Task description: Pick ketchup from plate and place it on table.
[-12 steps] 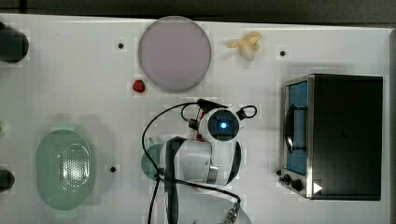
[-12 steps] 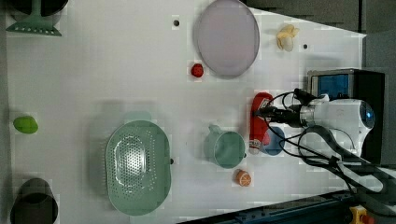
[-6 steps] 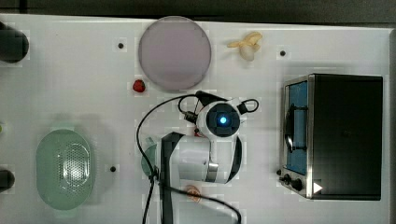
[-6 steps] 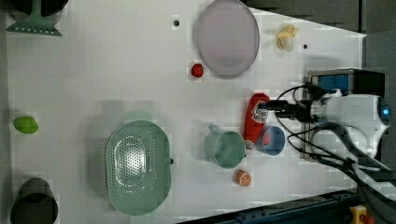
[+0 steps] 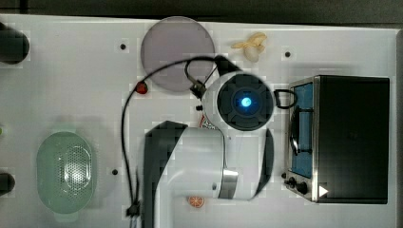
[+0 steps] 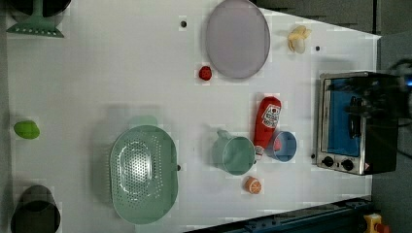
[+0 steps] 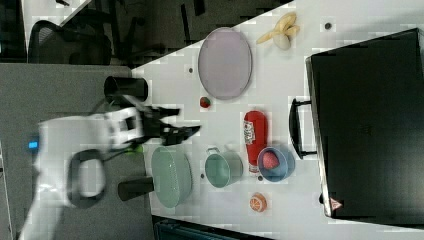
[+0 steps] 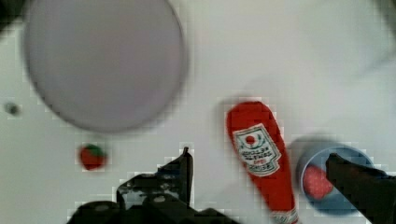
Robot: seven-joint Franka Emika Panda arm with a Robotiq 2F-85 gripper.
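Ketchup [image 6: 266, 123]: lying on the table [image 6: 121, 73] — off the plate [image 6: 237, 39], beside it.
My gripper [image 8: 259, 163]: jaws apart, holding nothing.

Red ketchup [image 6: 266, 124] with white-and-red label, lilac-grey plate [image 6: 236, 38], white black-dotted table [image 6: 111, 73], green perforated colander [image 6: 143, 173]

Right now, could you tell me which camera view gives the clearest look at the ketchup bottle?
The left view: the ketchup lies whole on the table, between the green cup and blue bowl. The right view shows it unobstructed too, the wrist view cuts off its cap, and in the top view the arm covers nearly all.
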